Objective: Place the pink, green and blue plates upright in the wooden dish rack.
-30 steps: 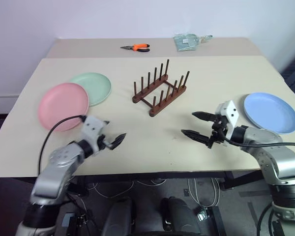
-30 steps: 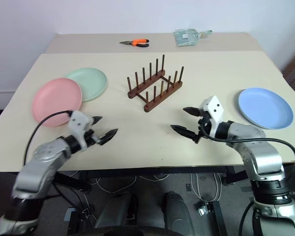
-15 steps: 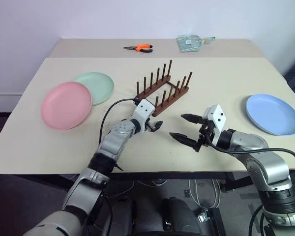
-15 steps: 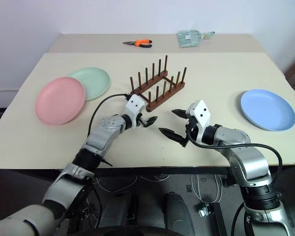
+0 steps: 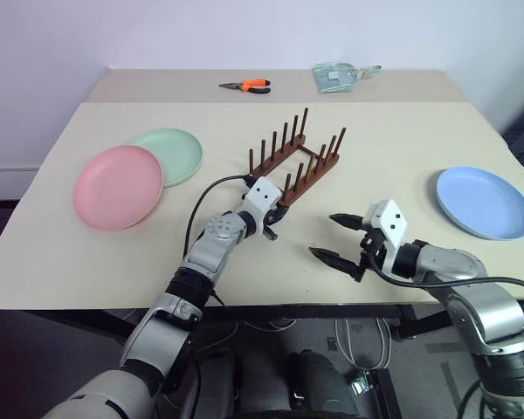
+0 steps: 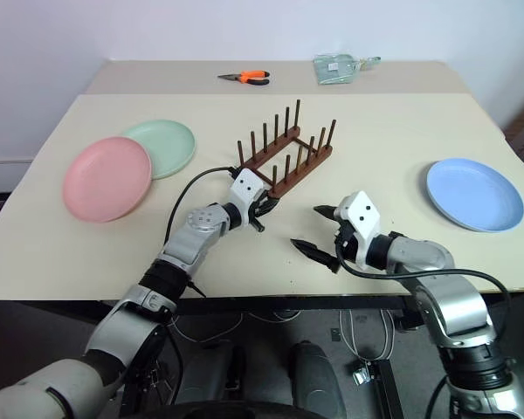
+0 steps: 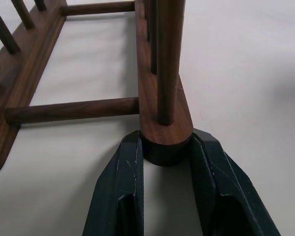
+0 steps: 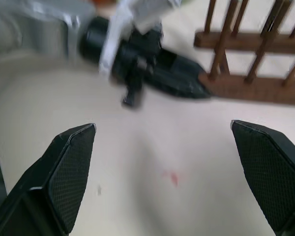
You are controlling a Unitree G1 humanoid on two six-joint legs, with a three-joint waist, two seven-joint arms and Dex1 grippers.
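Rack first, it seems: the wooden dish rack (image 5: 294, 166) sits on the counter (image 5: 244, 253) about midway between its left and right edges, angled so its two peg rows run diagonally toward the far right, and the left tool (image 7: 162, 162) has its two black fingers pinched on the rounded near end of one base rail, as the left wrist view shows plainly. No plate is in it yet. The pink plate (image 5: 118, 186) lies flat toward the left edge with the green plate (image 5: 170, 155) tucked partly behind it, and the blue plate (image 5: 482, 201) lies flat near the right edge, well apart from the rack. The right tool (image 5: 348, 237) hovers over bare counter nearer the front edge, fingers wide apart and holding nothing. To my eye the step in hand is squaring up or steadying the rack. Doing it well means dragging it low and slowly, since a grip on one rail end would let it pivot or tip. I would bring it square to the front edge before fetching a plate.
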